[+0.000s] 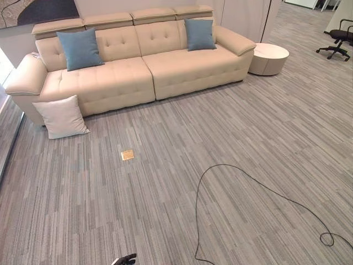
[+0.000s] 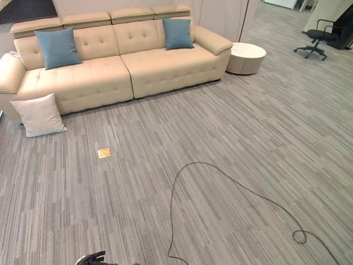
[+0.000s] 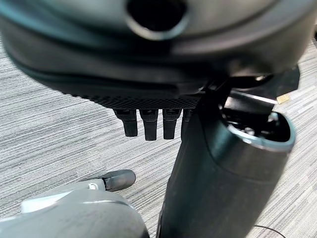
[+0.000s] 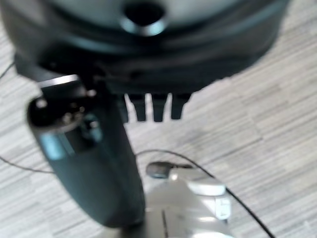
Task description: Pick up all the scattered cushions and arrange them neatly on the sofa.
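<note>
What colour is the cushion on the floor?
White, clearest in the left eye view: the floor cushion.

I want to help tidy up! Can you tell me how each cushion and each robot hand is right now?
Left blue cushion: on the sofa, upright against its back.
Right blue cushion: on the sofa, upright against its back.
White cushion: on the floor, leaning against the sofa's front.
Left robot hand: open, fingers straight, holding nothing.
Right robot hand: open, fingers straight, holding nothing.
</note>
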